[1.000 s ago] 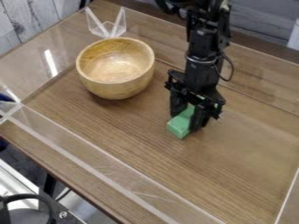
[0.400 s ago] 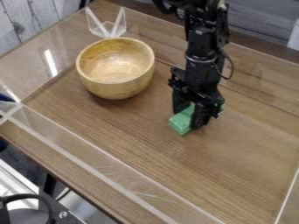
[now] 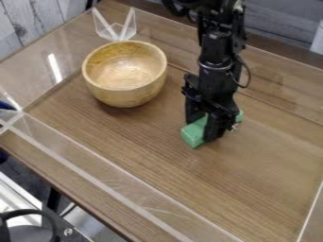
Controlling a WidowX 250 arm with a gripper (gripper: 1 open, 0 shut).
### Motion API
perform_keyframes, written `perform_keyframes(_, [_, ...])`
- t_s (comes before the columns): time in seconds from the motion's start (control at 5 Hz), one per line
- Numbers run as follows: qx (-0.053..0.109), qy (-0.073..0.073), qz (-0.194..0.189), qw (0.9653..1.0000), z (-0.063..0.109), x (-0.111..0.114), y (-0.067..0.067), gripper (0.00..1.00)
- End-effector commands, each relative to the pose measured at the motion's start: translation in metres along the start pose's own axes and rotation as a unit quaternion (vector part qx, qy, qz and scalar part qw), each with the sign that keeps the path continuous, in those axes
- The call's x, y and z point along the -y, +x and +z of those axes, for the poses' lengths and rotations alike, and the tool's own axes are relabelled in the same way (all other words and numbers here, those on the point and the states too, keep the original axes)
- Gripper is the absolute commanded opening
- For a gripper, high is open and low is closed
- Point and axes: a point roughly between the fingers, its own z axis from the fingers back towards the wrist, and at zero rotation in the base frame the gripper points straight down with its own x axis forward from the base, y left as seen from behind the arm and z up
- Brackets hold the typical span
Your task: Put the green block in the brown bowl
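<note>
Nothing much moved since a second ago: claw [image 3: 209,128] stays planted, pinched narrow on green block [image 3: 195,135].
Block sits on the wooden worktop [image 3: 113,151], well right of brown bowl [image 3: 125,74] and nearer the camera. Grasp looks set; lift comes next. Clear walls edge the worktop; bowl empty.

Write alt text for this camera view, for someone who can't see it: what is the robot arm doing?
A black robot arm reaches straight down to a wooden table, its gripper shut on a small green block that sits at the tabletop. To the left stands an empty brown bowl, apart from the block. A low clear wall edges the table.
</note>
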Motion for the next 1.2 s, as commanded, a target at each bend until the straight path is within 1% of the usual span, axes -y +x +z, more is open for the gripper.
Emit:
perform_keyframes(0.0, [0.03, 0.008, -0.009, 0.9995, 0.017, -0.005, 0.013, 0.0])
perform_keyframes(0.4, [0.04, 0.022, -0.013, 0.9989, 0.038, -0.001, 0.008, 0.0])
perform_keyframes(0.6, [0.031, 0.028, -0.027, 0.9988, 0.037, 0.006, 0.013, 0.0])
perform_keyframes(1.0, [0.015, 0.032, -0.055, 0.9979, 0.031, 0.016, 0.017, 0.0])
